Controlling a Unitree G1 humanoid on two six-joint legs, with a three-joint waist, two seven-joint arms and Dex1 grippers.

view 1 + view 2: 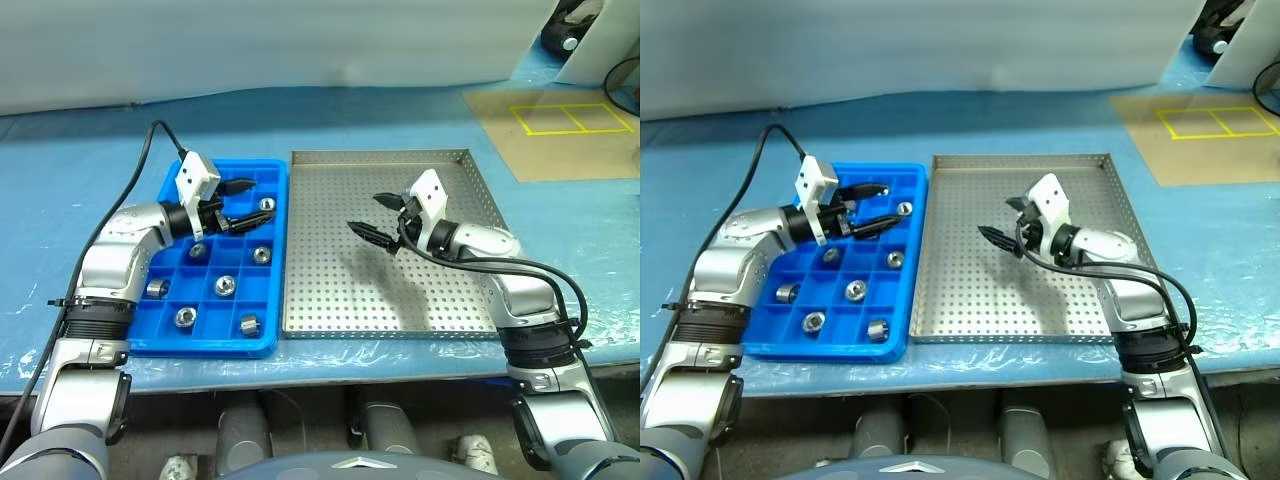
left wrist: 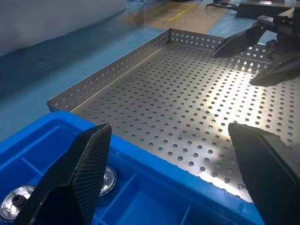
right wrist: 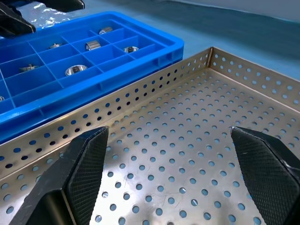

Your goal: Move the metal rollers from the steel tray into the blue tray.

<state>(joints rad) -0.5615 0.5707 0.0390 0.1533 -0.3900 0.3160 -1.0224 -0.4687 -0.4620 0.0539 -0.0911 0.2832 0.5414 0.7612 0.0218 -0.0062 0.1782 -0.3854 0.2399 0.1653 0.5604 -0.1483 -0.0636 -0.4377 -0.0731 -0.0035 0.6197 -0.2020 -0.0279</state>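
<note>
Several metal rollers (image 1: 226, 285) lie in separate compartments of the blue tray (image 1: 278, 205) at the left. My left gripper (image 1: 243, 203) hovers open over that tray's far right corner, beside one roller (image 1: 267, 204), with nothing between its fingers. The steel tray (image 1: 330, 290) lies just right of the blue tray, and its perforated floor is bare metal. My right gripper (image 1: 367, 214) hangs open above the middle of the steel tray, holding nothing. In the left wrist view two rollers (image 2: 108, 176) sit below the near finger.
Both trays rest on a blue-covered table whose front edge (image 1: 330, 372) runs close below them. A brown panel with a yellow taped rectangle (image 1: 570, 118) lies at the back right. A black cable (image 1: 150, 150) loops up from my left arm.
</note>
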